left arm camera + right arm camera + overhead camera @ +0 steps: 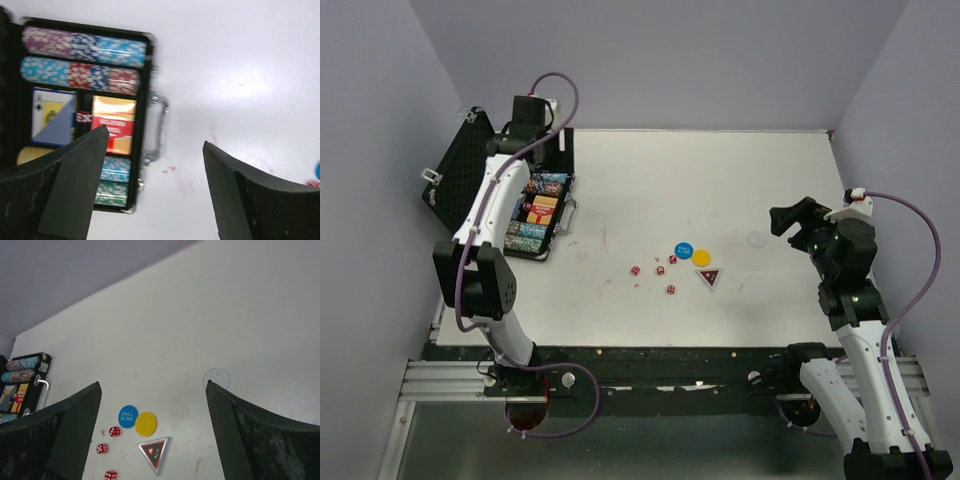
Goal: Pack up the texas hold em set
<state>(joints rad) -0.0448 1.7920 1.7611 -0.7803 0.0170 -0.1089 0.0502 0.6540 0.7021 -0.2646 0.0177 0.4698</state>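
Black case (142,120) sits at the far left of the table (720,170), tray facing up, lid (455,168) thrown back past the left table edge toward the wall. Rows of chips (82,45) and two card packs (52,117) fill the tray. The handle (159,125) points right, toward table centre. Judgement: the lid is open so the loose pieces can go in; packing is not finished

Loose pieces lie well apart from the case, near table centre:
- four red dice (660,270), scattered
- blue disc (128,416) with yellow disc (146,423) just beside it, edges touching or nearly so
- dark triangle token (154,452) just nearer the arms
- pale disc (216,376) alone, further right

Left gripper (155,137) hangs over the handle side of the case, fingers spread wide, nothing between them. Right gripper (152,385) is likewise spread and empty, over the right half of the table, facing the cluster

Room: bare table runs from case to pieces, so the carry path looks unobstructed. The left wall crowds the lid, which leaves little swing room there. Small flat discs will likely be hard to pinch off the surface
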